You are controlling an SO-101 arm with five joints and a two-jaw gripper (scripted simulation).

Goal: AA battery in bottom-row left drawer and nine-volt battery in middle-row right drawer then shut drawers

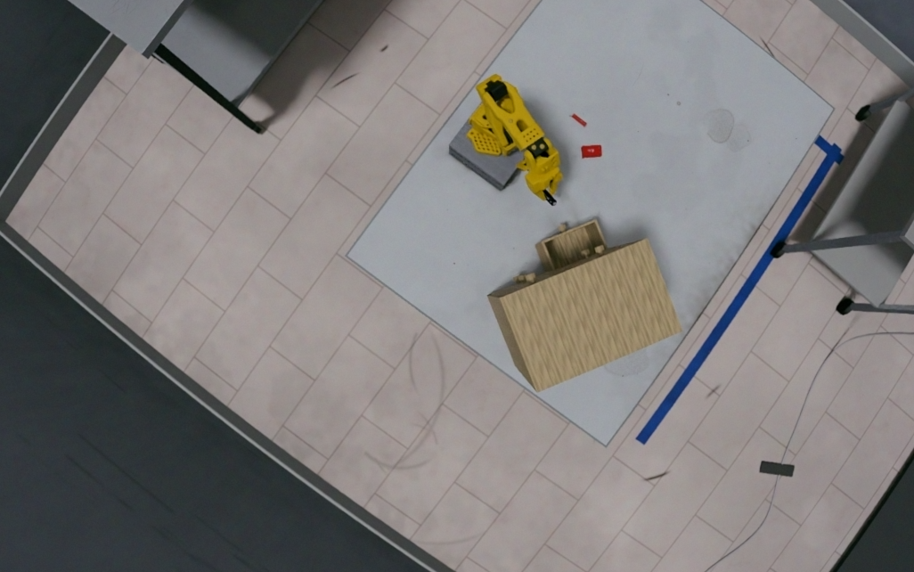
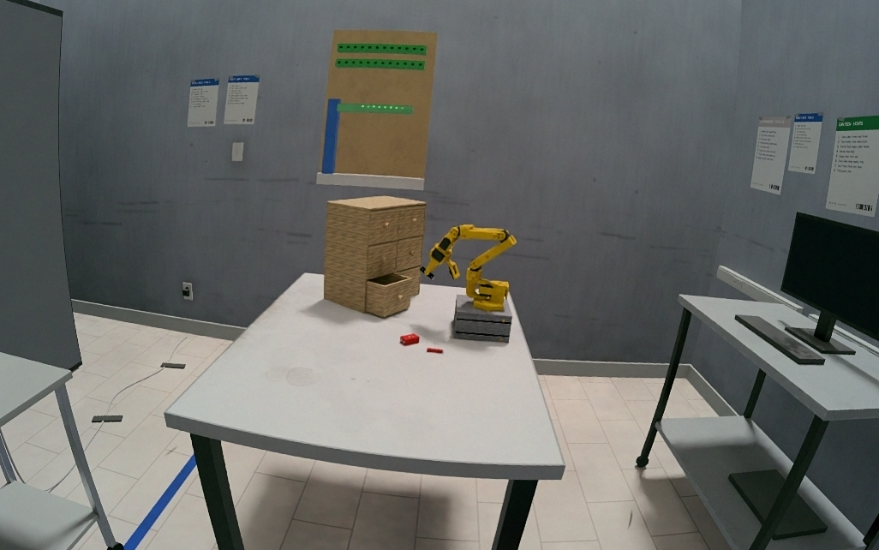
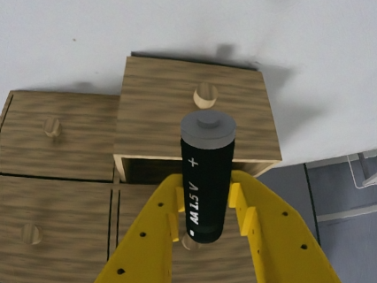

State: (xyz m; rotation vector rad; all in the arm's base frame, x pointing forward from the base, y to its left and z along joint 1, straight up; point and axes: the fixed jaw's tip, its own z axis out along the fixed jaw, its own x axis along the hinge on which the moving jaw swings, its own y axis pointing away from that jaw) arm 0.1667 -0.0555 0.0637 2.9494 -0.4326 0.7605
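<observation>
My gripper (image 1: 548,194) (image 2: 430,268) (image 3: 206,190) is shut on the black AA battery (image 1: 550,200) (image 2: 423,271) (image 3: 203,212), whose grey plus end points away from the fingers. It hangs above the table, just out from the front of the wooden chest (image 1: 586,310) (image 2: 346,253). The bottom-left drawer (image 1: 573,248) (image 2: 387,299) (image 3: 164,110) is pulled out, and no thing shows inside. The middle-right drawer (image 2: 409,251) (image 3: 62,221) is shut. A red block (image 1: 591,151) (image 2: 409,338) with a small white mark lies on the table; I cannot tell if it is the nine-volt battery.
A thin red stick (image 1: 578,119) (image 2: 434,350) lies near the red block. The arm stands on a grey block (image 1: 478,161) (image 2: 481,327). Round knobs stick out from the chest, including the open drawer's knob (image 1: 562,227) (image 2: 400,295) (image 3: 205,95). The other drawers look shut.
</observation>
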